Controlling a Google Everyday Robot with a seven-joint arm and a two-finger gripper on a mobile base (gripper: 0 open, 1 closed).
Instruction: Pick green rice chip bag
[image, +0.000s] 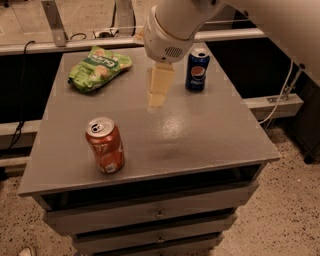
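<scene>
The green rice chip bag (99, 67) lies flat at the back left of the grey table (200, 135); it is light green with a dark green label band and pale chip pictures. My gripper (157, 95) hangs down from the big white arm over the middle back of the table, above the surface. It is to the right of the bag, about a bag's length away, and holds nothing that I can see.
A blue Pepsi can (197, 70) stands at the back right, just right of the gripper. An orange soda can (105, 145) stands at the front left. The table has drawers below. A rail and cables run behind it.
</scene>
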